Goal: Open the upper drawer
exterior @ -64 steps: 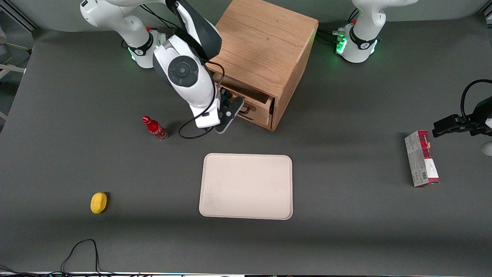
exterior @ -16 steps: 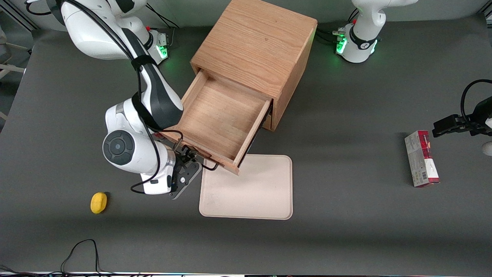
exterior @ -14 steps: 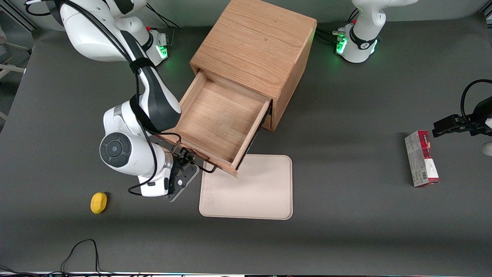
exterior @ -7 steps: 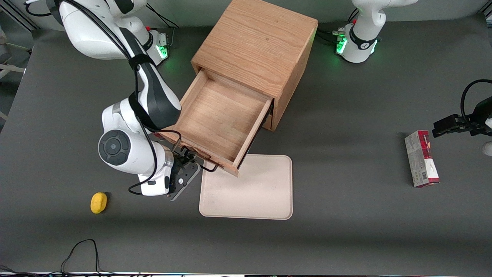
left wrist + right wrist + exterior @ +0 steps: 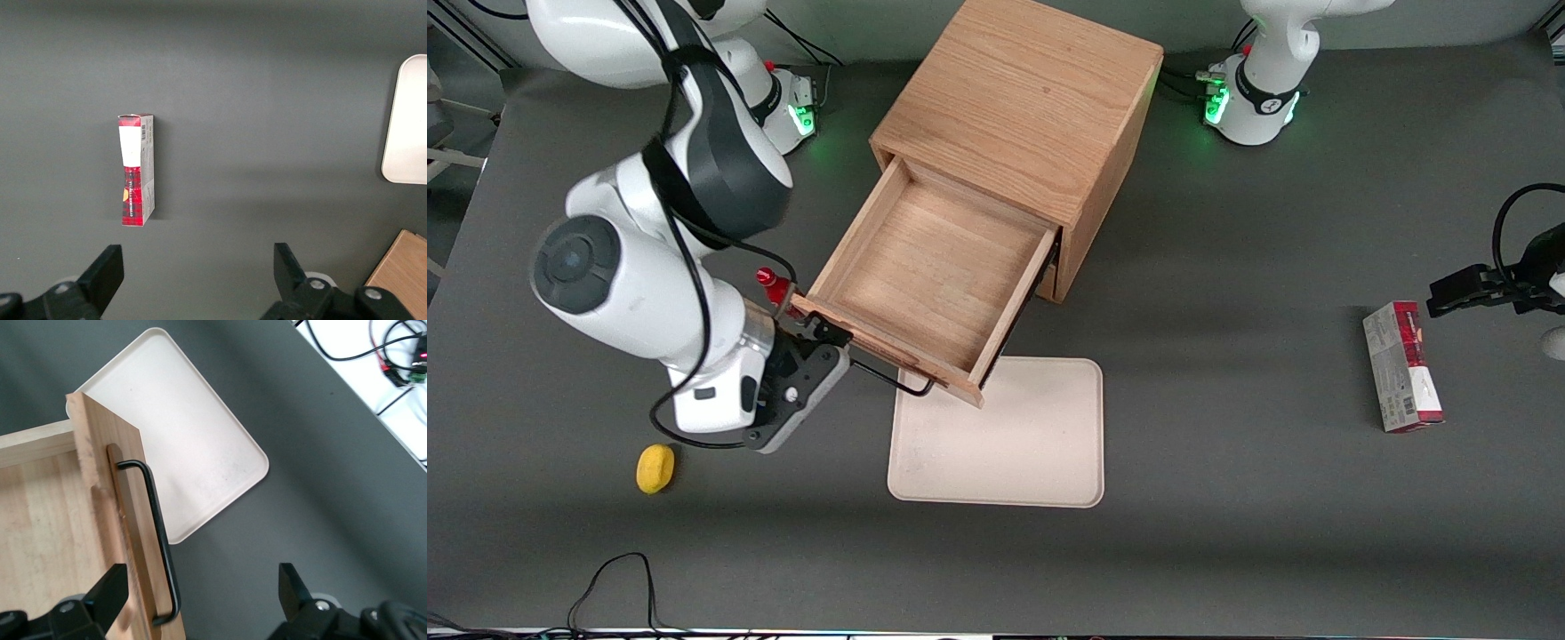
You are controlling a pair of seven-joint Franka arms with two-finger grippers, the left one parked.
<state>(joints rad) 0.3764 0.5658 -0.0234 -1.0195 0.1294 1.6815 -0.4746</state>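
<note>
- Upper drawer (image 5: pixel 929 289) pulled far out of cabinet (image 5: pixel 1023 107).
- Gripper (image 5: pixel 818 342) beside drawer's handle (image 5: pixel 157 540), fingers apart, holding nothing.

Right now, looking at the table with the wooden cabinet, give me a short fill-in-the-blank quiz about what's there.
1. The upper drawer of the cabinet is pulled ____.
2. The gripper, near the drawer's handle, has its fingers ____.
3. The inside of the upper drawer holds ____.
4. The drawer's front corner hangs above the beige ____.

Missing words: out (open); open; nothing; tray
</note>
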